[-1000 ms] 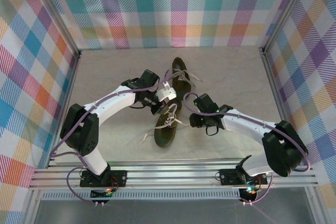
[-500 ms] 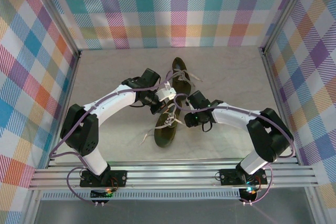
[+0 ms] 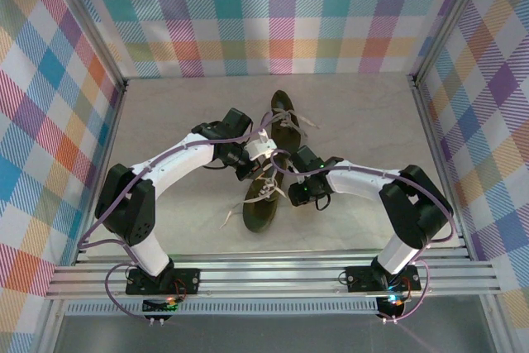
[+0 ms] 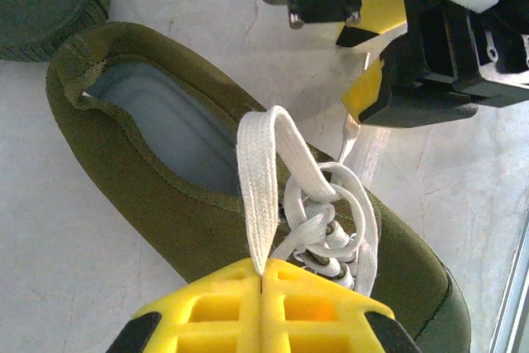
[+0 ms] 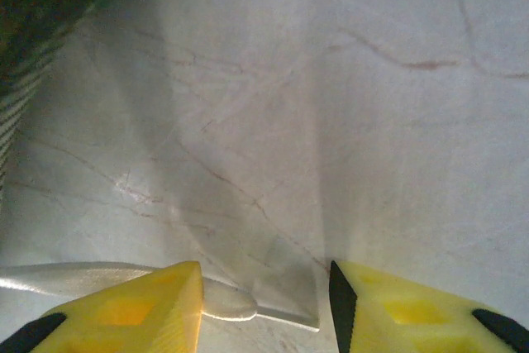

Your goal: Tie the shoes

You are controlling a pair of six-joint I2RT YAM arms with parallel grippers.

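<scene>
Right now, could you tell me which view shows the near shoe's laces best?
Left wrist: the laces are large and sharp, one strand pinched in the shut left claw. Top external shows them tiny between the arms; right wrist shows one lace end inside the open right claw.

left gripper (image 3: pixel 262 149) | right gripper (image 3: pixel 289 183) | both at near shoe (image 3: pixel 257 209) | laces (image 3: pixel 268 188) splayed

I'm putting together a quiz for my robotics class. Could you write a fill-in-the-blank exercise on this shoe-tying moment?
1. The left gripper is ___ on a loop of the lace.
2. The right gripper has its jaws ___, with a lace tip lying on the table between them.
3. The number of shoes on the table is ___.

Missing words: shut; open; two.
</scene>
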